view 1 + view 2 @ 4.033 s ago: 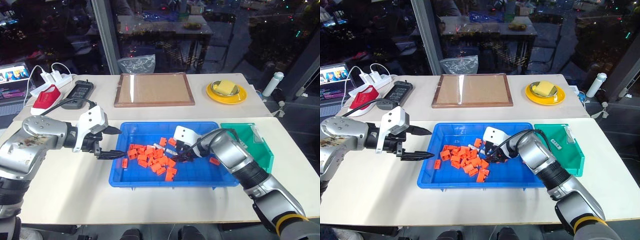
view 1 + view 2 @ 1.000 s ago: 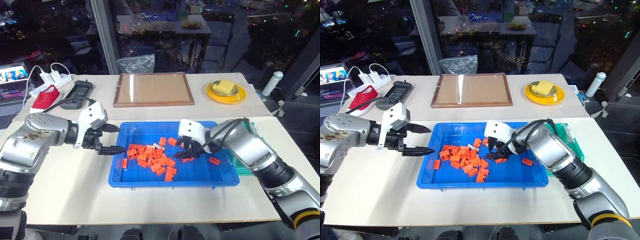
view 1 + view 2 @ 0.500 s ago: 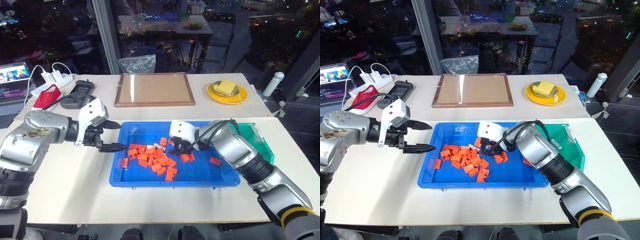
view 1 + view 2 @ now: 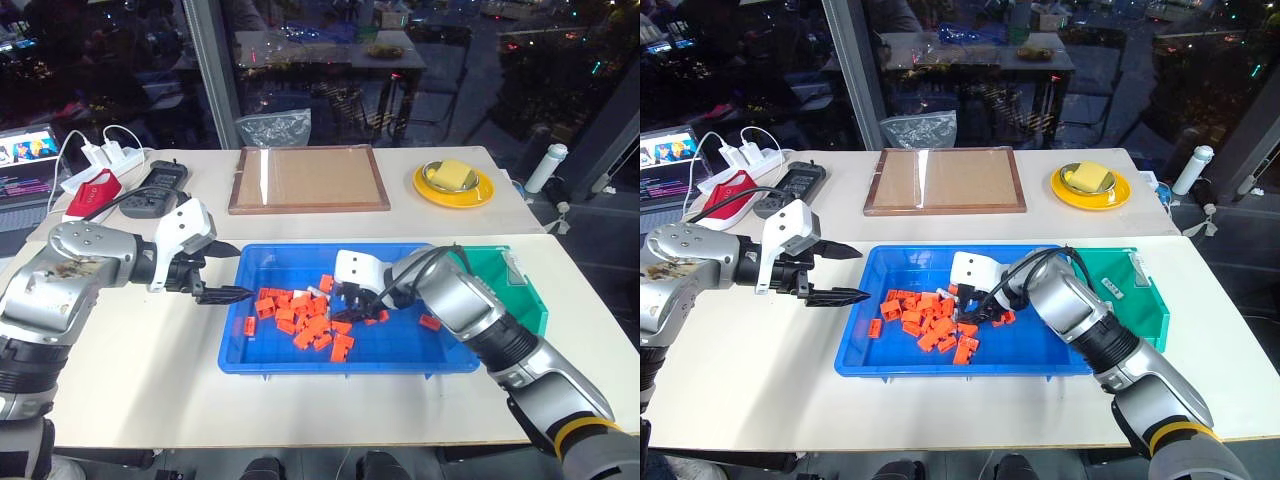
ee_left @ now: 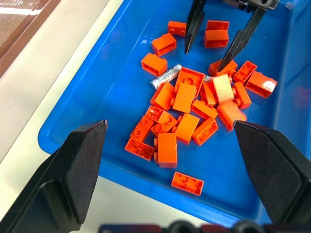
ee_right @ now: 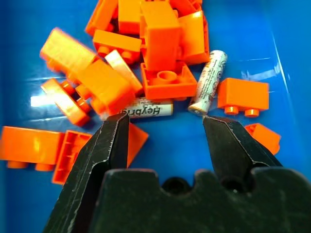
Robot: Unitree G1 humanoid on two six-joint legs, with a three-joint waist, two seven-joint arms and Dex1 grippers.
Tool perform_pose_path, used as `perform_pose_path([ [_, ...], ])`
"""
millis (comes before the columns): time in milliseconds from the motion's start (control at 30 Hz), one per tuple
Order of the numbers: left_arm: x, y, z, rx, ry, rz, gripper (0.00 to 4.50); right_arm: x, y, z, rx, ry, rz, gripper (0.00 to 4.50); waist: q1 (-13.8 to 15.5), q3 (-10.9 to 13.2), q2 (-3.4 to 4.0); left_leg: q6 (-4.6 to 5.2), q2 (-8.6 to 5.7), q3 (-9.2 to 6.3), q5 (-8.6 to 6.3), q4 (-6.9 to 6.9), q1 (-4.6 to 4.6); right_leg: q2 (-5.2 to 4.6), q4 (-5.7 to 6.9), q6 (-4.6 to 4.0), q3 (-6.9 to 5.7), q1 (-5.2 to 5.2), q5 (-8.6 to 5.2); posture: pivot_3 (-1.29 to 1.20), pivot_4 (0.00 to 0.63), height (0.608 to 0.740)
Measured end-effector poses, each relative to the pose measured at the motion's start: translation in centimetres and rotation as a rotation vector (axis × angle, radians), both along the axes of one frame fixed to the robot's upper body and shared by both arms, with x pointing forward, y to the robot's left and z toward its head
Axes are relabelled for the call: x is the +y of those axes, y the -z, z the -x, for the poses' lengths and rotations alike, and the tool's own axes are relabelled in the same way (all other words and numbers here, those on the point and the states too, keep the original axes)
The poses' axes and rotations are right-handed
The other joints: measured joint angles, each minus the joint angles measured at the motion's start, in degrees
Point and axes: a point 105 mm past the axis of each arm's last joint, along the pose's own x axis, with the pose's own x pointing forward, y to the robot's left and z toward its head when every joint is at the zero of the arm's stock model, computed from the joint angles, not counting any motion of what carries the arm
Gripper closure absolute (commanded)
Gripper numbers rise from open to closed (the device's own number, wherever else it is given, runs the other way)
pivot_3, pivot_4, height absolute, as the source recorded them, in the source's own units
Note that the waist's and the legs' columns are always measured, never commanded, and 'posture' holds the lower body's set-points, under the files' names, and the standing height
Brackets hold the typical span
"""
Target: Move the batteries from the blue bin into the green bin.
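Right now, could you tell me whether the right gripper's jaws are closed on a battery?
No: the right gripper has its jaws apart, with two batteries lying loose among the orange blocks beyond them.

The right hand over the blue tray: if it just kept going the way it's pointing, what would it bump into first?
Probably the battery half buried under the orange blocks. The right hand is open just above it, inside the blue tray. A second battery lies beside its other finger. Depth is hard to judge.

Arms: silver-grey metal shells, white wrist housings, black cables; right forearm yellow band; fingers (image 5: 80, 172) black, tapered.
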Motion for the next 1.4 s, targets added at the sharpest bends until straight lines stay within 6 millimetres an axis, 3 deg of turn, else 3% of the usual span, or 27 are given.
perform_pose_path([
  [333,0.2,0.1,-0.2,-0.016,-0.004,-0.022,0.0,0.0,1.2,0.8,0.062,0.014,-0.004,1.67,0.0,0.0,0.0,0.0,0.0,0.0,0.0,0.0,0.0,0.0,-0.01,0.0,0.0,0.0,0.0,0.0,0.15,0.74],
  [800,0.5,0.4,-0.4,-0.017,-0.017,-0.041,0.0,2.0,2.2,0.8,0.092,0.028,-0.038,1.67,0.0,0.0,0.0,0.01,0.0,-0.01,0.0,0.0,0.0,0.0,0.0,0.0,-0.01,0.0,0.0,0.0,0.15,0.74],
  [1400,0.4,0.3,-0.5,-0.036,-0.01,-0.048,0.0,-0.3,2.4,0.0,0.084,0.07,0.016,1.67,0.0,0.0,0.0,0.01,0.0,-0.01,0.0,0.0,0.0,0.0,-0.01,0.0,-0.01,0.01,0.0,0.0,0.15,0.74],
])
